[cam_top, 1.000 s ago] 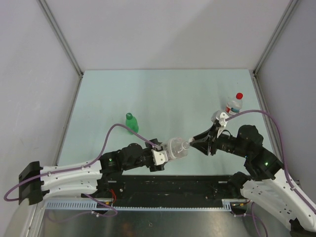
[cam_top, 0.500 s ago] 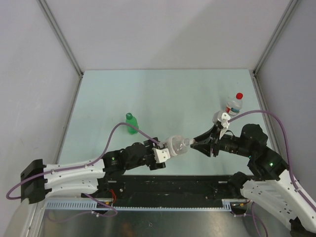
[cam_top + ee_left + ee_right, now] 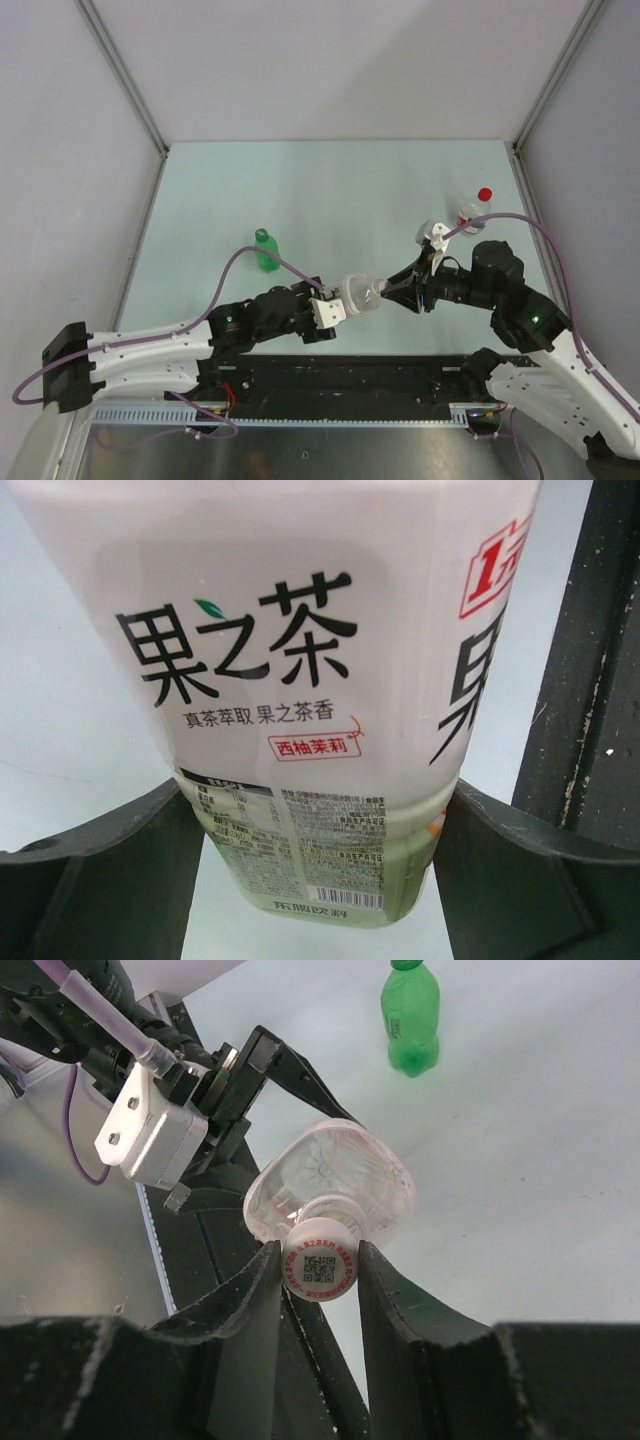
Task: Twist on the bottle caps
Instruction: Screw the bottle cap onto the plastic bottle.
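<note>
Well, top camera only: my two arms meet over the near part of the table. The wide clear bottle lies sideways in the air between them, neck toward my right side.
Right wrist only: the white cap seen face-on with a small printed code square. The bottle's clear shoulder is behind it, and my left gripper is beyond that.
Left wrist only: the bottle's label with black characters and a barcode fills the frame. The neck and cap are out of this view.
Left gripper: clamped on the wide clear bottle, one finger against each side of its lower body.
Right gripper: closed on the white cap, one finger pressing each side.
White cap: at the bottle's mouth, squarely between my right jaws.
Hard to tell: how far the white cap sits down on the neck, since my fingers cover its rim.
Green cap: on the upright green bottle, well apart to the left. It is cut by the top edge in the right wrist view.
Red cap: on the small clear bottle at far right, whose lower part is crossed by my right arm's purple cable.
</note>
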